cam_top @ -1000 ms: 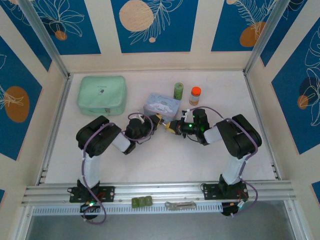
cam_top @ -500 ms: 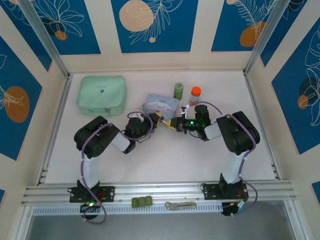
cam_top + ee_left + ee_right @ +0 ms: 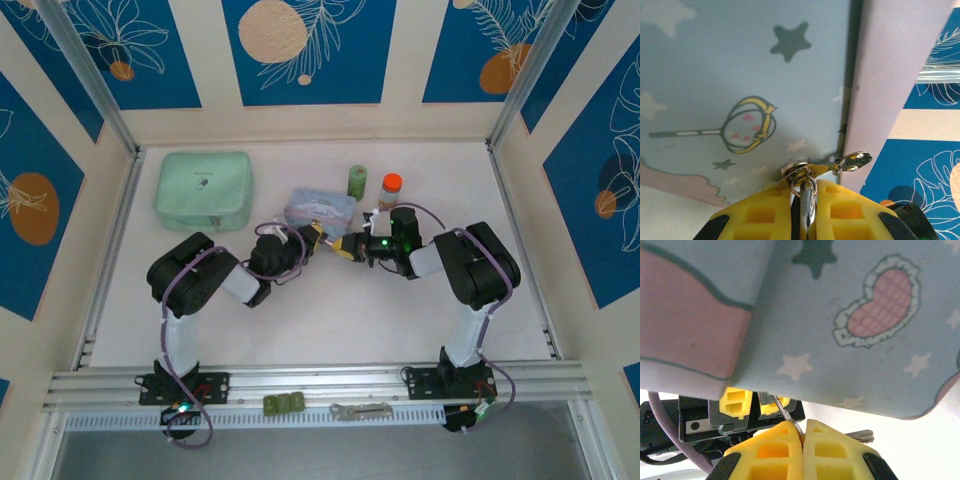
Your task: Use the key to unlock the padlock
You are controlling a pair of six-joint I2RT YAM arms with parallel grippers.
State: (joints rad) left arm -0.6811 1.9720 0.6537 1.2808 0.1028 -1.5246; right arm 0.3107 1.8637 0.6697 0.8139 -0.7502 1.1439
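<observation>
Your left hand [image 3: 313, 237] is squeezed shut on the little padlock [image 3: 805, 206], just at 6 o'clock from the blue tin [image 3: 322, 208]. Your right hand [image 3: 344, 249] is squeezed shut on the key [image 3: 783, 413]. The thin key pokes out of its tips toward 11 o'clock in the right wrist view, aimed at the left hand. From above, the padlock sits very near, at 9 o'clock from the right hand. I think the key must slide that way.
</observation>
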